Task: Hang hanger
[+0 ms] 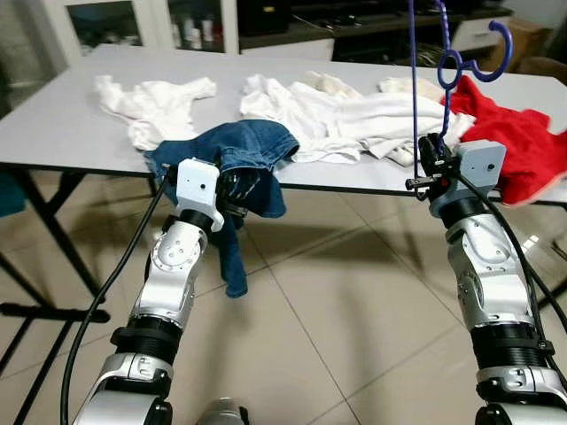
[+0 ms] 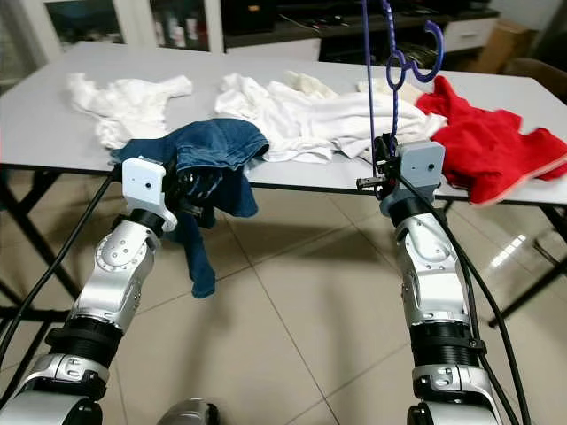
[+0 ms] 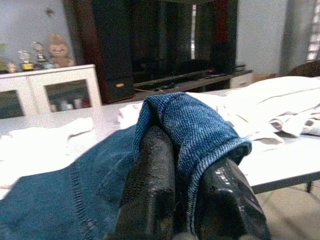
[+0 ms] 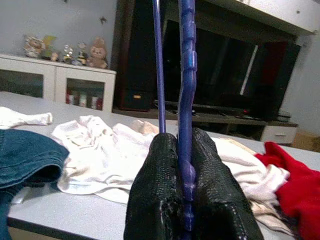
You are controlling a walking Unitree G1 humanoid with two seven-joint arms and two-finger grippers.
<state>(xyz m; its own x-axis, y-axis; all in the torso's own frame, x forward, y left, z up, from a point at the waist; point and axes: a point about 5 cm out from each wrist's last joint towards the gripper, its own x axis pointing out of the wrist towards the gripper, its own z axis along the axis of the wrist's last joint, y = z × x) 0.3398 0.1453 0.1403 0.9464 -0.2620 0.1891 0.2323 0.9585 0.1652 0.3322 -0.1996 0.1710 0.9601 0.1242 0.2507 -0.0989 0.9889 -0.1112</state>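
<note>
Black, textured jaws of the right gripper (image 4: pixel 185 200) are clenched on the thin blue plastic hanger (image 1: pixel 443 71), which stands upright between them with its curled hook raised above the far right of the desk. The left gripper (image 3: pixel 187 200) has its black jaws clamped on a fold of blue denim garment (image 1: pixel 239 150); the cloth wraps over both fingers, lies partly on the near edge of the desk and hangs over that edge toward the floor.

The long pale grey desk (image 1: pixel 71 133) with dark metal legs carries the laundry. A crumpled white garment (image 1: pixel 151 106) lies at its left, touching the denim. A larger heap of white clothes (image 1: pixel 337 115) spreads across the middle, just beside the denim. A red cloth (image 1: pixel 518 142) lies at the right end, touching the white heap and reaching the desk's near edge behind the right wrist.

Beneath is a floor of large beige glossy tiles (image 1: pixel 354 319). Beyond the desk stand a white cabinet with glass doors (image 3: pixel 45 92) bearing small figurines, a tall dark cabinet (image 3: pixel 110 45), and a low dark shelf unit along the wall.
</note>
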